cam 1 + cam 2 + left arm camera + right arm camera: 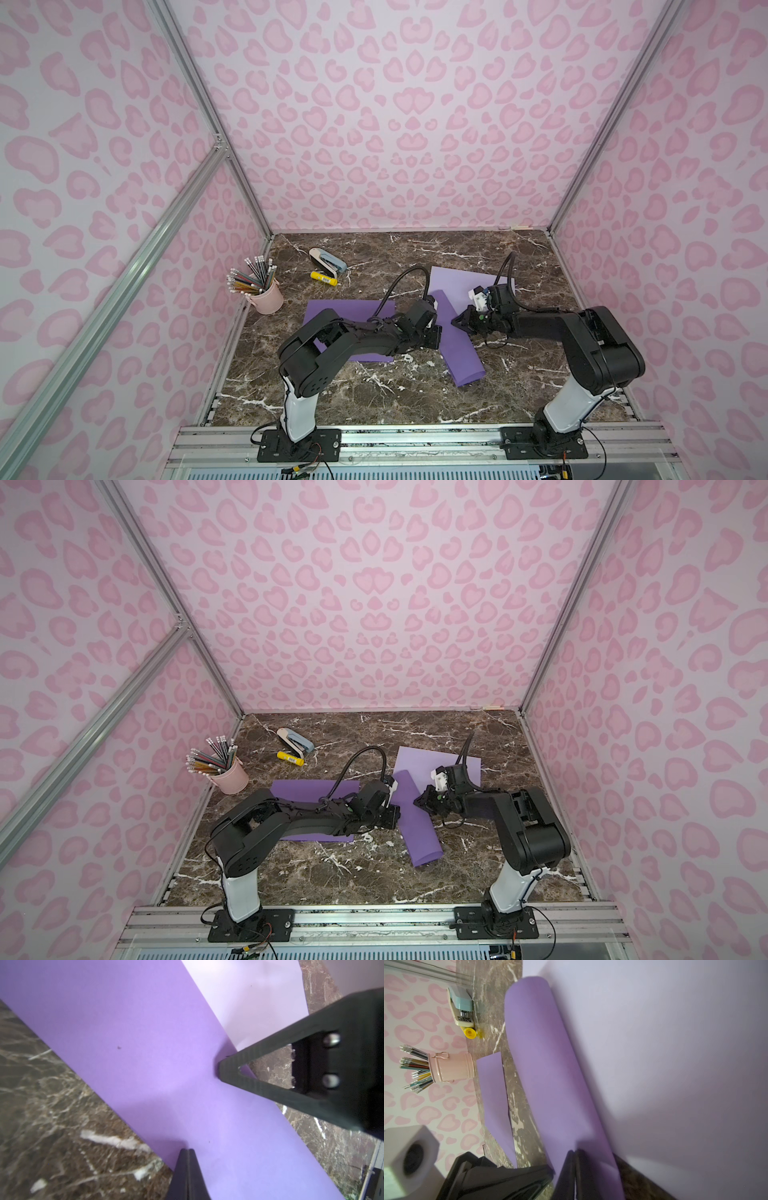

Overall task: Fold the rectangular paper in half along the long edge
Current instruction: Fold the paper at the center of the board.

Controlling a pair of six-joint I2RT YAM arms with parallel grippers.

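The purple rectangular paper lies slantwise mid-table, doubled over lengthwise into a long strip with a rounded, uncreased bend. My left gripper is shut, its tips pressing down on the strip just inside one long edge. Opposite it, my right gripper is also shut, and its tips rest on the strip near the other long edge. The left wrist view shows the right gripper's point touching the paper. In a top view the strip runs between both grippers.
A darker purple sheet lies under my left arm. A pale lavender sheet lies behind, under the strip's far end. At the back left stand a pink cup of pencils, a stapler and a yellow glue stick.
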